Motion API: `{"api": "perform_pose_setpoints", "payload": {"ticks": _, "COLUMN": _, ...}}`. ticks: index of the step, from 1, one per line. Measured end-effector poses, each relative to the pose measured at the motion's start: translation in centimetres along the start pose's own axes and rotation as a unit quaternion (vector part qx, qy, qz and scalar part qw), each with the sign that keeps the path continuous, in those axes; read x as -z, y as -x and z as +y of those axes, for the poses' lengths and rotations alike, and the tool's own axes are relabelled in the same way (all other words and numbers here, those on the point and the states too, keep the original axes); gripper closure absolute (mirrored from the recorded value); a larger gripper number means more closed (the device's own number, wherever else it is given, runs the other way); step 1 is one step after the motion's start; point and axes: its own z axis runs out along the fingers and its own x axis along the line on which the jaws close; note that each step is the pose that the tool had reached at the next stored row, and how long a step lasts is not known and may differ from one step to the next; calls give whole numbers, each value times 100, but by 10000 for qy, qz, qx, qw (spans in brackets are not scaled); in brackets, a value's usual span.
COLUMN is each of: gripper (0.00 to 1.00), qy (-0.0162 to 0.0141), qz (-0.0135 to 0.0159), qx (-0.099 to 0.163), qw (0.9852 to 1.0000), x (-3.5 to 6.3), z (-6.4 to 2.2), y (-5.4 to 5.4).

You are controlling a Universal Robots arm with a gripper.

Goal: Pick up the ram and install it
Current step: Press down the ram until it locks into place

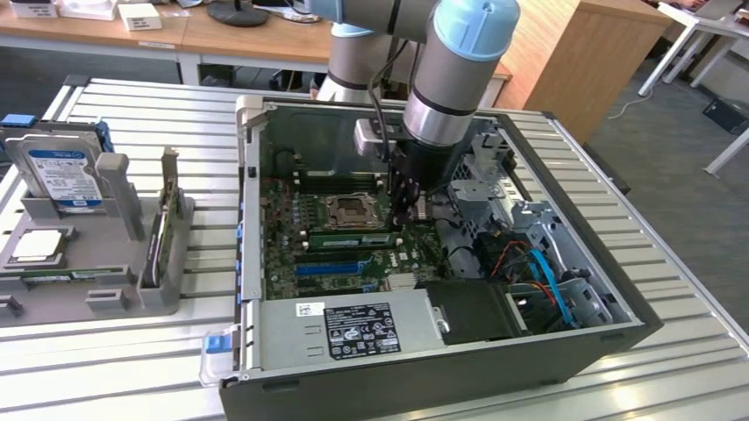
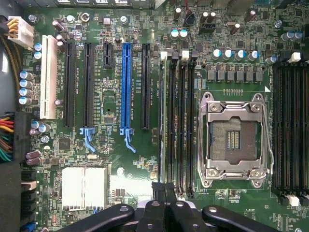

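Note:
The ram (image 1: 347, 239) is a green stick standing on edge in a memory slot just beside the CPU socket (image 1: 349, 210), inside the open computer case. From the wrist view the ram (image 2: 163, 121) appears edge-on as a thin pale line in the slot nearest the black expansion slots. My gripper (image 1: 412, 219) hangs straight down into the case at one end of that stick. Its black fingers are shut together, and the gripper (image 2: 161, 189) sits right over the stick's end. I cannot tell whether the tips touch it.
A blue connector slot (image 2: 126, 87) and long black slots lie beside the memory bank. Empty black memory slots (image 2: 287, 130) sit past the CPU socket (image 2: 234, 140). The power supply (image 1: 363, 324), cables and drive cage (image 1: 527, 237) crowd the case. A grey parts tray with a hard drive (image 1: 65, 175) stands at the exterior view's left.

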Motion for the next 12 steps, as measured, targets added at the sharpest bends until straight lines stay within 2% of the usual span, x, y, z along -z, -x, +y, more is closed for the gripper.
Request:
{"api": "perform_pose_setpoints", "payload": {"ticks": 9, "gripper": 89, "qy": 0, "qz": 0, "qx": -1, "qw": 10000, "x": 0, "z": 0, "y": 29}}
{"api": "perform_pose_setpoints", "payload": {"ticks": 12, "gripper": 89, "qy": 0, "qz": 0, "qx": -2, "qw": 10000, "x": 1, "z": -50, "y": 29}}
